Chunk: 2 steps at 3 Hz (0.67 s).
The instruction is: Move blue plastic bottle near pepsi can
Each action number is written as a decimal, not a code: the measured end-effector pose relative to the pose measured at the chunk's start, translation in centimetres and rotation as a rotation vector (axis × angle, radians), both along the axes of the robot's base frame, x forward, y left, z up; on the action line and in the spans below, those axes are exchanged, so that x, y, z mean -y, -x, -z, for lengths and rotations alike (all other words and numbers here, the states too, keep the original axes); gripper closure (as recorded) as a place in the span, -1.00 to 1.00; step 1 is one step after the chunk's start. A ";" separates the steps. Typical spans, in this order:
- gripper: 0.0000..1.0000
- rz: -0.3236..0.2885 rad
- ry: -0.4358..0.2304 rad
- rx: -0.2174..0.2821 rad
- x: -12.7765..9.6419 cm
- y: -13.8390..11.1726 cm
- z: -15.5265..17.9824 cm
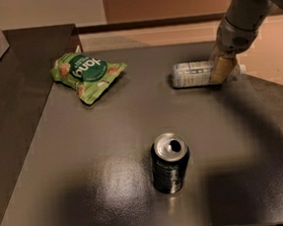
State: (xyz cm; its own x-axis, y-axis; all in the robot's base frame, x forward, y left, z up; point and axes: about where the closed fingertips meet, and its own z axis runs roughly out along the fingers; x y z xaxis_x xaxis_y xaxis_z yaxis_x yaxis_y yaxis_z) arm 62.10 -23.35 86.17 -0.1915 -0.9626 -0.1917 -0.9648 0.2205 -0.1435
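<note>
grasp step: the gripper (pixel 220 64) sits over the blue plastic bottle (pixel 191 74), which lies far right on the counter (pixel 109 137); clamped or not, i cannot tell. next likely needs a lift toward the pepsi can (pixel 169 163).

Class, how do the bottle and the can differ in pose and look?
The blue plastic bottle lies on its side, pale; the pepsi can stands upright, dark, top opened. The gripper is at the bottle's cap end, away from the can. Both rest on the table.
</note>
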 end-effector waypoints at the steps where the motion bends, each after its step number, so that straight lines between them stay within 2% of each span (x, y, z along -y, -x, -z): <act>1: 1.00 -0.030 0.008 0.002 -1.0 2.4 -1.7; 2: 1.00 -0.064 0.003 -0.005 -2.4 5.4 -3.2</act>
